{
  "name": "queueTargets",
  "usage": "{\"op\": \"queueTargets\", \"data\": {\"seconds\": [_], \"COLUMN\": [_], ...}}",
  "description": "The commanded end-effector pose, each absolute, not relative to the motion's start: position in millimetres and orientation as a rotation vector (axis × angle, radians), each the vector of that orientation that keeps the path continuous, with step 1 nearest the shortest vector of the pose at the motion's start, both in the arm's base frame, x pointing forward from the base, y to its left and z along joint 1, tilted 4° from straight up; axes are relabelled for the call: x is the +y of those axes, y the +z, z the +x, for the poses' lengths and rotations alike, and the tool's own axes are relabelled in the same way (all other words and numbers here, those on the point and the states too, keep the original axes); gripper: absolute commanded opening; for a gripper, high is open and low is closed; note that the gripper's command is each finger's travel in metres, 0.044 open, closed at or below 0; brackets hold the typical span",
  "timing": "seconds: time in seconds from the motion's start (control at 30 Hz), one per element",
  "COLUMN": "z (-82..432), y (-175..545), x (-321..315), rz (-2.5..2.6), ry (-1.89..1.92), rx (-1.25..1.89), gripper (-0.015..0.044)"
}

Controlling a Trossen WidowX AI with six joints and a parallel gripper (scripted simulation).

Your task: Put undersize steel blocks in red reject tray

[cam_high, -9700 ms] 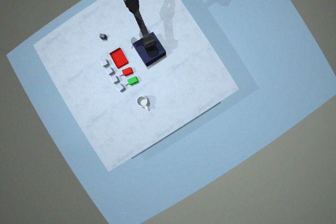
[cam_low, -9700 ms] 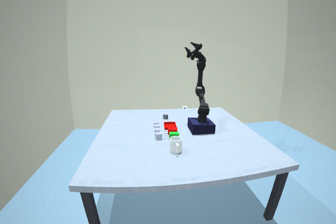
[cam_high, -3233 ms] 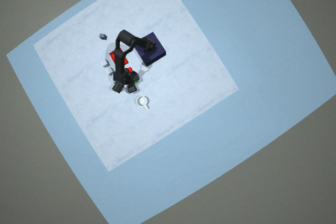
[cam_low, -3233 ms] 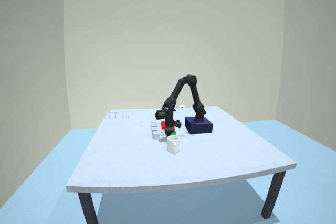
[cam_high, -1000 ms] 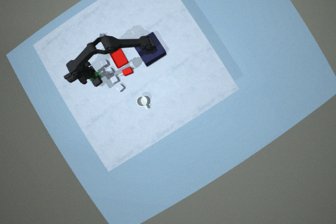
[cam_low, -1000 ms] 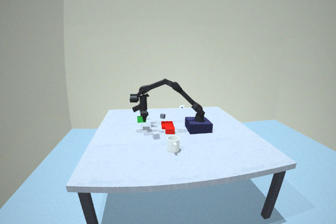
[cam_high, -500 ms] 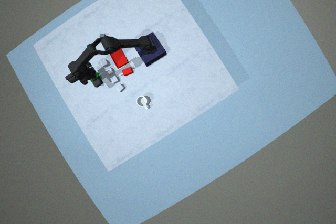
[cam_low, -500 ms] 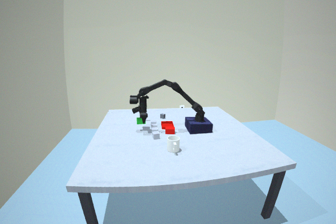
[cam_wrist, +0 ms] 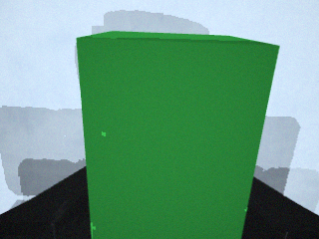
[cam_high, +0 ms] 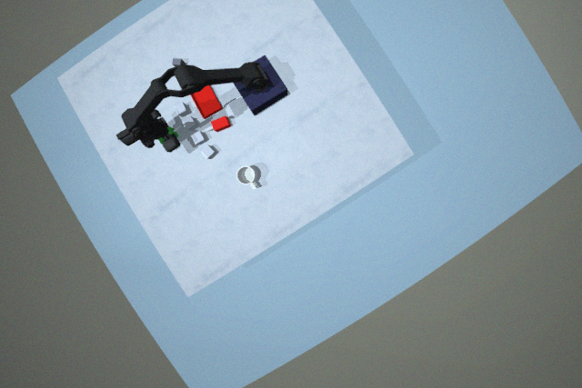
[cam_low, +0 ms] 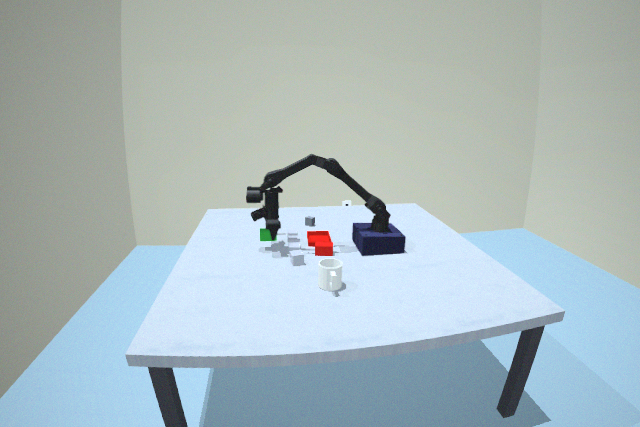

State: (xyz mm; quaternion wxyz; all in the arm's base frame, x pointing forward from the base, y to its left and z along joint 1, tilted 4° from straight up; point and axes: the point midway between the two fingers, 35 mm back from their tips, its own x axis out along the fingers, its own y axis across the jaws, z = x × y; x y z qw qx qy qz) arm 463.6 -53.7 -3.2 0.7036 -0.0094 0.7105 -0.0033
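Block bores too small to tell, gauge's lower end cut off

Plain red shows on the tray, grey on the blocks near it, and solid green on the gauge beyond them.
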Motion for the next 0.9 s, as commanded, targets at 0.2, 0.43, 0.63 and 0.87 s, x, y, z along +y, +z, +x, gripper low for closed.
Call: {"op": "queueTargets", "data": {"seconds": [0.2,0.43,0.63,0.87], "z": [464.2,465.2,465.5,465.8], "y": [-15.8,-27.3,-32.0,-37.6], "x": [-54.3,-54.9,-55.3,-55.8], "rz": [-0.020,-0.020,-0.020,-0.020], "ry": [-0.014,-0.014,-0.014,-0.014], "rx": [1.584,1.584,1.584,1.584], "gripper": [0.0000,0.0000,0.0000,0.0000]}}
